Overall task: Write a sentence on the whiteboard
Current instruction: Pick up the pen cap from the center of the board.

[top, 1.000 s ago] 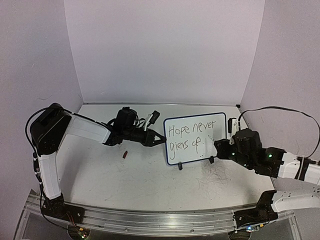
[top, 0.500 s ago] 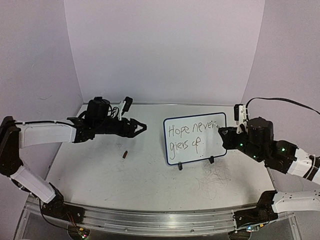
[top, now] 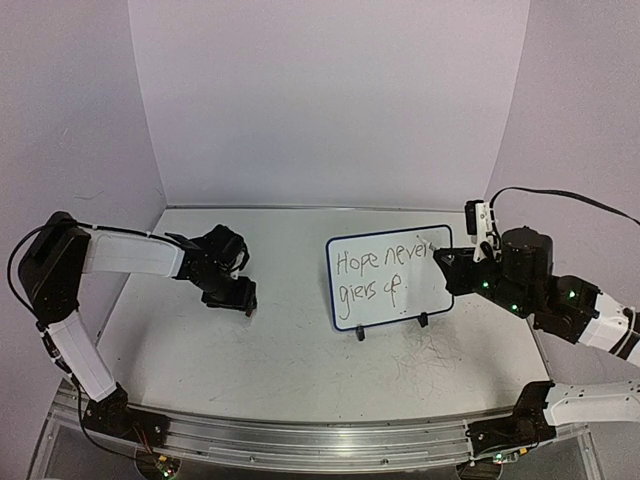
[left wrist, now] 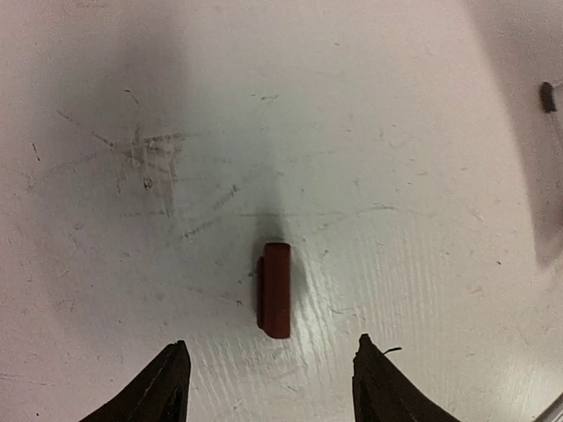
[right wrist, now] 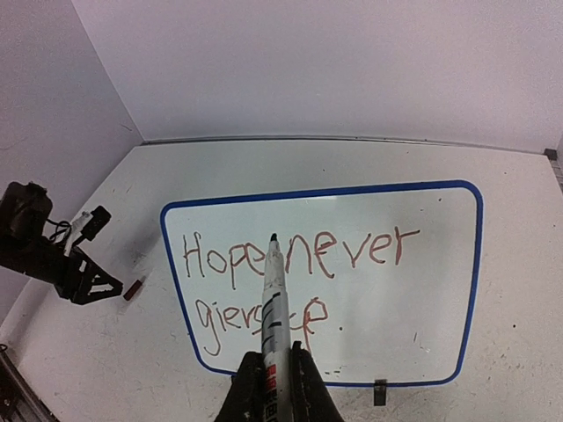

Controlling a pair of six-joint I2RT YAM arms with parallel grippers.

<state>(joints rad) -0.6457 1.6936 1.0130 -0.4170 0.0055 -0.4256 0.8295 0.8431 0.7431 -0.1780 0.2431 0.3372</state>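
Board written; left claw over a small red cap.

The whiteboard (top: 432,292) stands upright on the table (top: 300,360), right of centre, and the sentence (top: 388,260) fills two lines: "Hope never" above, roughly "gives up" below. The right gripper (right wrist: 276,374) is clenched on a marker (right wrist: 274,303) whose tip points at the board; whether it touches cannot be told. The left gripper (left wrist: 269,350) points down, fingers spread apart, just above the red cap (left wrist: 274,290) lying on the table left of the board.
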